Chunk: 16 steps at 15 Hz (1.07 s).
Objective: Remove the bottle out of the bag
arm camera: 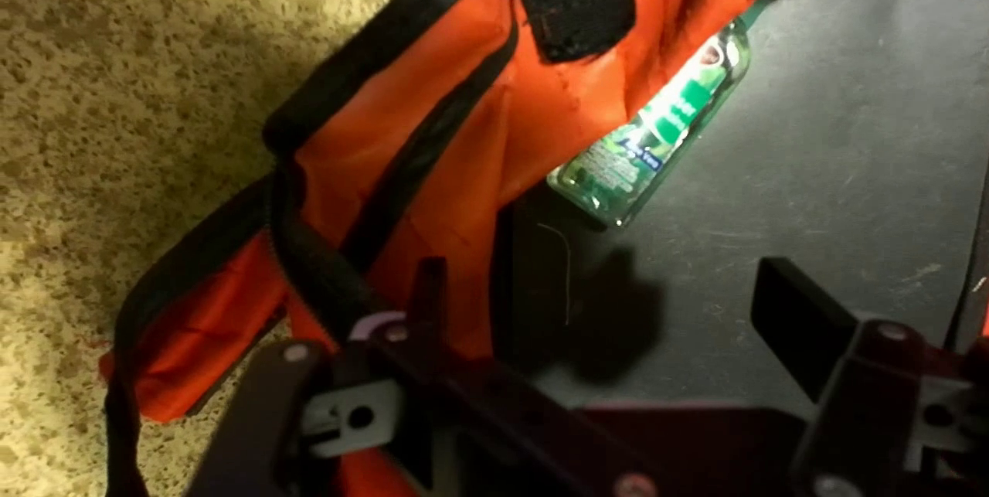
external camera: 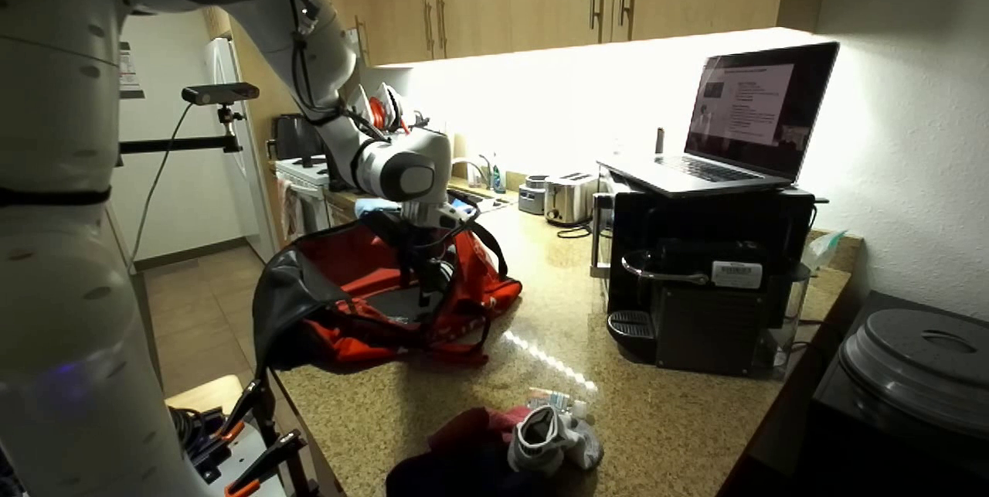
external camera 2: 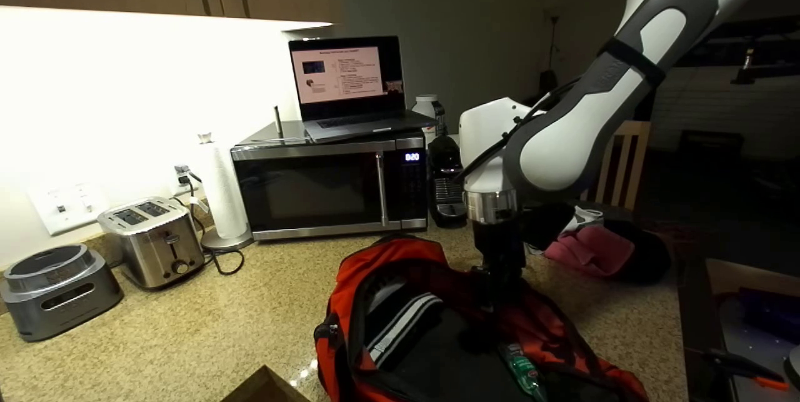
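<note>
In the wrist view, the gripper (arm camera: 603, 280) was seen with its jaws spread wide over the dark floor of the bag (arm camera: 467, 226), nothing being pinched between them. Whether the red side wall (arm camera: 469, 292) was touched by the finger (arm camera: 429, 292) seen against it could not be told. Just ahead of the gap, toward the top of that view, the bottle (arm camera: 661, 122) was found lying on its side inside the bag, its blunt base turned nearer the gripper and its neck pointed away. Its long axis was slanted from lower left to upper right, oblique to the line along which the jaws would close, and one long edge was covered by a fold of red fabric (arm camera: 579, 118). By judgement, a shift toward the bottle and some turn of the wrist were called for, so that it could be gripped across its narrow way; the fold might be caught along with it. Farther off, in an exterior view, a heap of clothes (external camera 2: 590, 249) was seen on the counter (external camera 2: 206, 327), and a microwave (external camera 2: 312, 189), topped by a laptop (external camera 2: 344, 89).
</note>
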Available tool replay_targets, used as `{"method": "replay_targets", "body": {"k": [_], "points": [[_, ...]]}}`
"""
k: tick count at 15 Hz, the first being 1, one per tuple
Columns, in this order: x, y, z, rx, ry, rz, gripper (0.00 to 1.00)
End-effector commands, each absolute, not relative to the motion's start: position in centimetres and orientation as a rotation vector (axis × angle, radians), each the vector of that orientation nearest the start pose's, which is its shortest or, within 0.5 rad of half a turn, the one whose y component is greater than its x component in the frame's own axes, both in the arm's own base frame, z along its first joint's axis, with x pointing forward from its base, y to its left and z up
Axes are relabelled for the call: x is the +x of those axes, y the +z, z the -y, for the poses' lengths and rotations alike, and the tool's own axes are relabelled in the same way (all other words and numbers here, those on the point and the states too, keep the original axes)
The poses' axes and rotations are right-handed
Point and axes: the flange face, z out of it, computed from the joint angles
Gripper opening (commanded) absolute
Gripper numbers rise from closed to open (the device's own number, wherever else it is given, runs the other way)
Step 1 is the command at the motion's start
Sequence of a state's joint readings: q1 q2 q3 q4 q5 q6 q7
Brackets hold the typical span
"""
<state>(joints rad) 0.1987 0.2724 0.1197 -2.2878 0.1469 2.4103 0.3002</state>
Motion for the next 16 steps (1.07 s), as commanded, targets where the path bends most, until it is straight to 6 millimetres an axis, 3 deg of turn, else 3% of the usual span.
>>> {"method": "replay_targets", "body": {"k": [1, 5, 16], "points": [[49.6, 21.0, -15.7, -3.055, 0.293, -0.139, 1.00], [50.1, 19.9, -16.2, -3.037, 0.303, -0.108, 1.00], [49.7, 16.8, -21.5, -2.962, 0.366, -0.098, 1.00]]}}
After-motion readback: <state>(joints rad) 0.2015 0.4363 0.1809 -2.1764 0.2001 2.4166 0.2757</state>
